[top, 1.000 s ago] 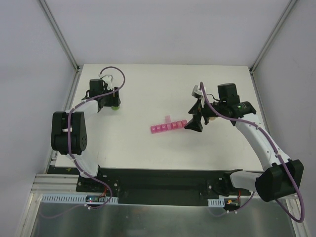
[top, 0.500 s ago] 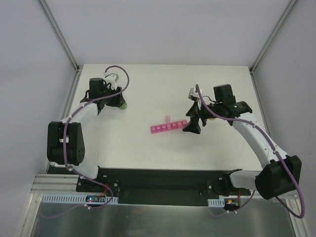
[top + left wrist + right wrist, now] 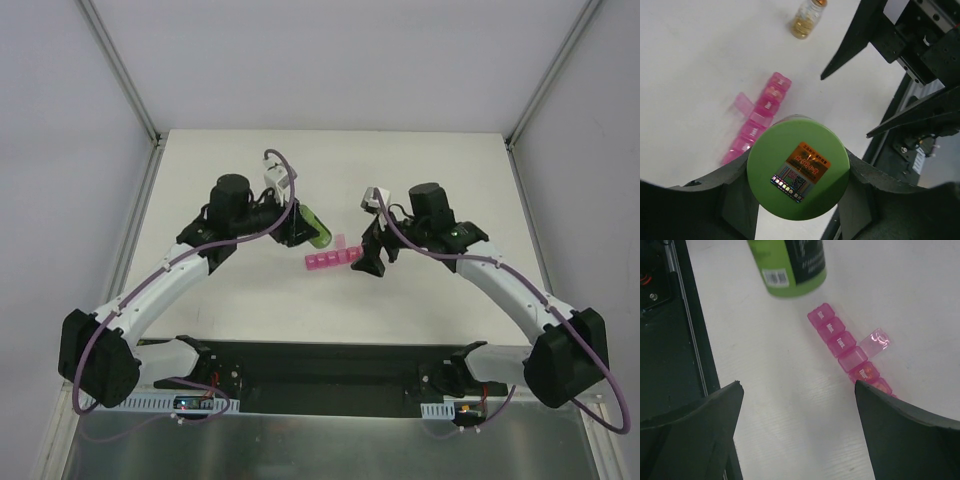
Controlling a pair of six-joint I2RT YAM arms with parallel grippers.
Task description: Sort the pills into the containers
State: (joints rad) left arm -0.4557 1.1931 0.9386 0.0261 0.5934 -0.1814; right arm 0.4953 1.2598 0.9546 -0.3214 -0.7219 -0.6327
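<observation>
Containers point(image 3: 333, 262) lie near the middle of the white tabletop point(image 3: 250, 310), a glossy pink plastic strip of small square cells joined in a row. Bare, smooth tabletop lies open between the strip and the arm bases. In the top view the strip's right end is hidden under the right hand point(image 3: 368, 262), so the cells cannot all be counted there. That hand's two dark fingers stand wide apart with nothing between them, just over that end. In the right wrist view the closed lids carry small white lettering. One translucent lid sticks out on the far side of the row, leaving its cell uncovered; what lies inside any cell is hard to make out. Just beyond the strip's left end, the left hand point(image 3: 295, 222) is clamped around a green bottle point(image 3: 315, 227), held tilted. Its round base bears an orange and dark sticker in the left wrist view, and a black label with a barcode shows from the right wrist. Its other end is visible in the top view, but I cannot tell whether it touches the tabletop. A small clear vial point(image 3: 806, 17) with yellowish contents stands farther off, its top cut by the frame edge. Beyond, open tabletop runs to the far edge.
</observation>
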